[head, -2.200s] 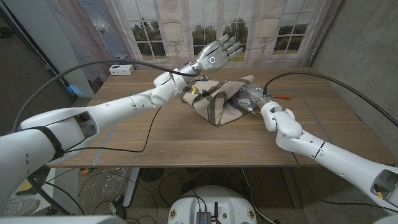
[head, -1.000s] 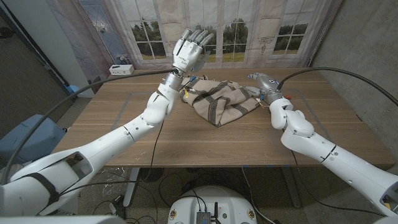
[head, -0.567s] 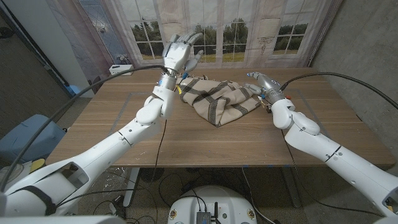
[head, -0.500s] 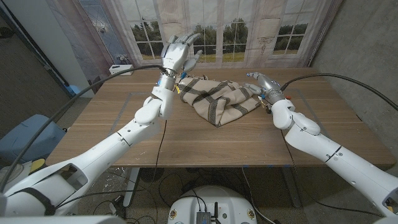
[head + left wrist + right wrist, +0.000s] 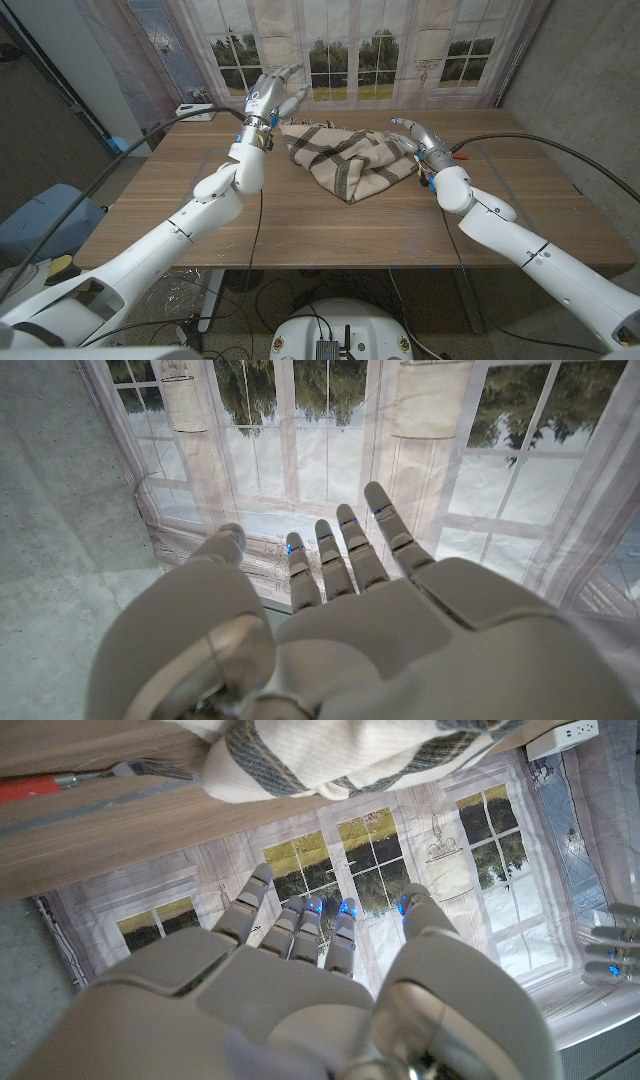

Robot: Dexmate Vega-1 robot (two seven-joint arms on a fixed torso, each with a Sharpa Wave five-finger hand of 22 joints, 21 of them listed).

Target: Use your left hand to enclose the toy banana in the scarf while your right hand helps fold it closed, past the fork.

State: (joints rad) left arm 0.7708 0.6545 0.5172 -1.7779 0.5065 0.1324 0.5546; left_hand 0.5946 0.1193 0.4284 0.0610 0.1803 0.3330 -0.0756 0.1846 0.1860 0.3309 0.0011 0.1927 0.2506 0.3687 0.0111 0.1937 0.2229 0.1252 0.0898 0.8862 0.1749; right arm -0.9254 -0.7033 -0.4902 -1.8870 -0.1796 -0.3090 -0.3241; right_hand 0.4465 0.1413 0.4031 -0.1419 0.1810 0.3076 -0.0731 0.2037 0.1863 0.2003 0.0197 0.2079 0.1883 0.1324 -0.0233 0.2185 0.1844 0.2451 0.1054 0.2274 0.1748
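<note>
Item, scarf [image 5: 350, 158]: bundled shut between our hands, we judge over the banana; left hand [image 5: 268, 98] and right hand [image 5: 412, 134] released, fingers spread, lifted clear.

- The head view is evenly and softly lit from overhead; the worktop [image 5: 330, 225] shows a mild sheen and no harsh glare.
- Shadows are faint: a soft dark edge lies under the scarf [image 5: 345, 160] on its near side.
- The wide lens bends the head view at its edges, so both arms swell towards the bottom corners.
- In the left wrist view, the left robot hand [image 5: 350, 630] is close and slightly soft, with the window backdrop [image 5: 300, 450] pale and washed out.
- The right wrist view is brighter; the right robot hand [image 5: 300, 990] looks blurred at the near edge.
</note>
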